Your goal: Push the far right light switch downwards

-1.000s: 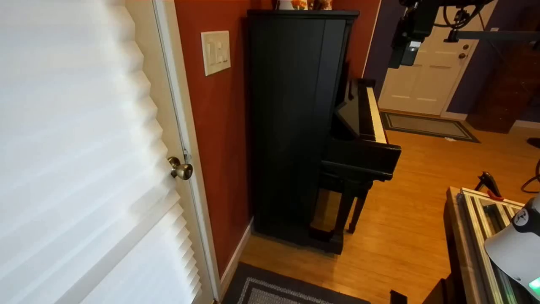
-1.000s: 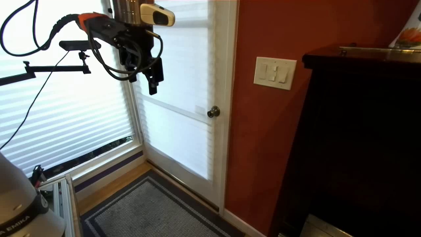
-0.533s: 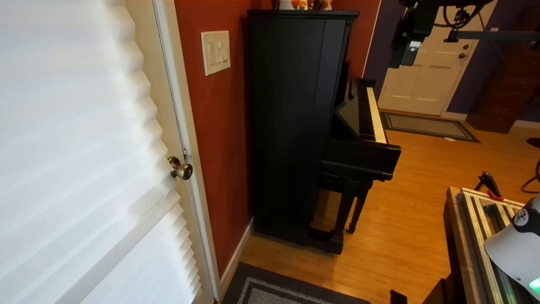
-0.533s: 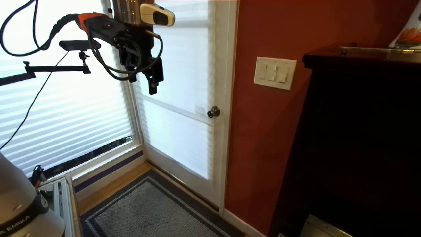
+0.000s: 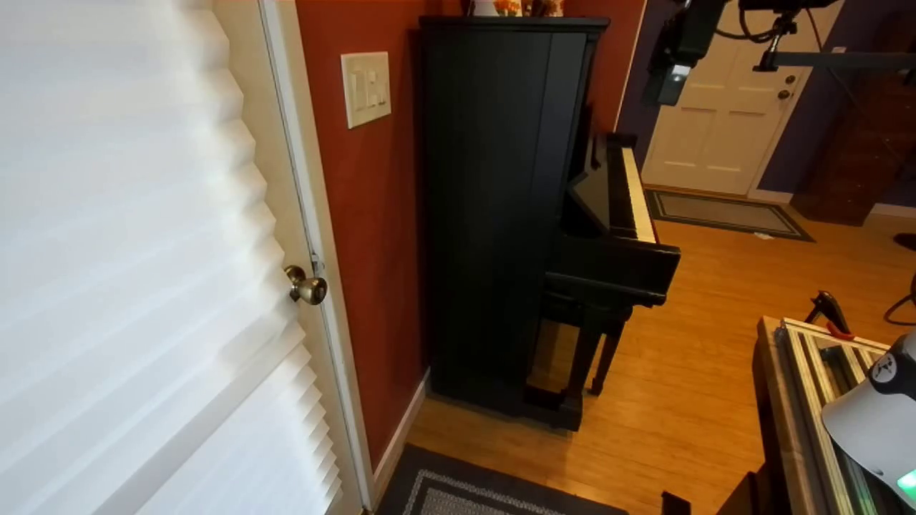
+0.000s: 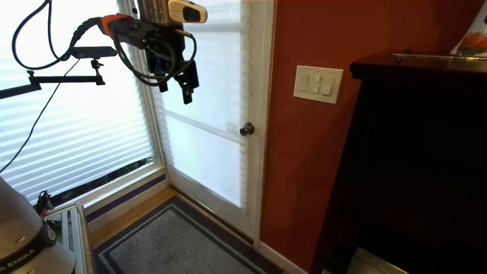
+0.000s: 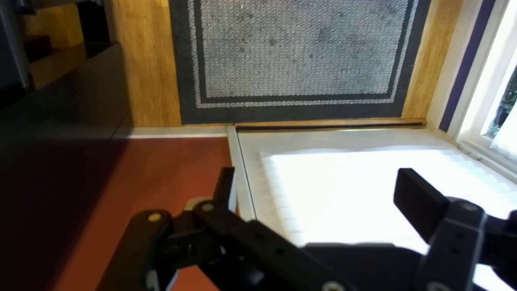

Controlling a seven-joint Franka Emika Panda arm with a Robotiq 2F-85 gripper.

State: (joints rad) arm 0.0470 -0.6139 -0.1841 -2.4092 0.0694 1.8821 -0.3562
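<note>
The far right switch (image 6: pixel 327 86) is mounted on the off-white plate (image 6: pixel 317 97), on the red wall (image 6: pixel 304 152) between door (image 6: pixel 213 148) and piano (image 5: pixel 494 214); whether it is tipped up or down cannot be told; the gripper (image 7: pixel 316 182) is held well apart from it, fingers (image 7: pixel 420 202) spread wide, nothing gripped; if the plate is met with the fingers so parted, the middle switch (image 6: pixel 315 90) could be pushed by mistake, the switches being closely set; the piano could be knocked if too wide a swing is taken.
</note>
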